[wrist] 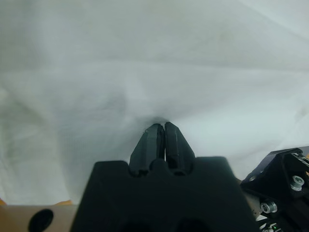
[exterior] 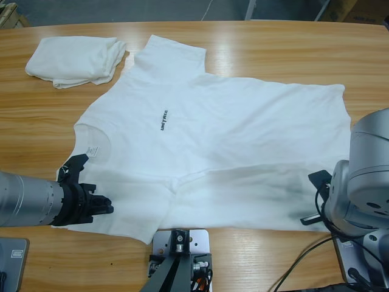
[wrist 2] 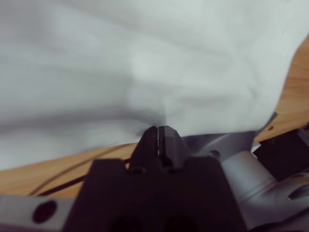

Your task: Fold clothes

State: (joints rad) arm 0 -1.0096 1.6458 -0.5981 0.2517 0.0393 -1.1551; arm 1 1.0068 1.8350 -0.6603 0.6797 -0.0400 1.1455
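Large T-shirt (exterior: pixel 231 134) is spread flat on table (exterior: pixel 255 42); its near side is pinched by left gripper (wrist: pixel 161 126) and right gripper (wrist 2: pixel 158 128). Folded T-shirt (exterior: pixel 76 59) is laid apart.

A large T-shirt (exterior: pixel 231 140) lies spread flat across the middle of the tabletop (exterior: pixel 255 42), its neck toward the left edge and its hem toward the right. A folded T-shirt (exterior: pixel 76 59) sits behind it at the far left, just beside one sleeve. The left gripper (exterior: pixel 100 204) meets the large shirt's near left part, inside the edge; the right gripper (exterior: pixel 321 198) meets its near right hem corner, at the front edge of the tabletop.
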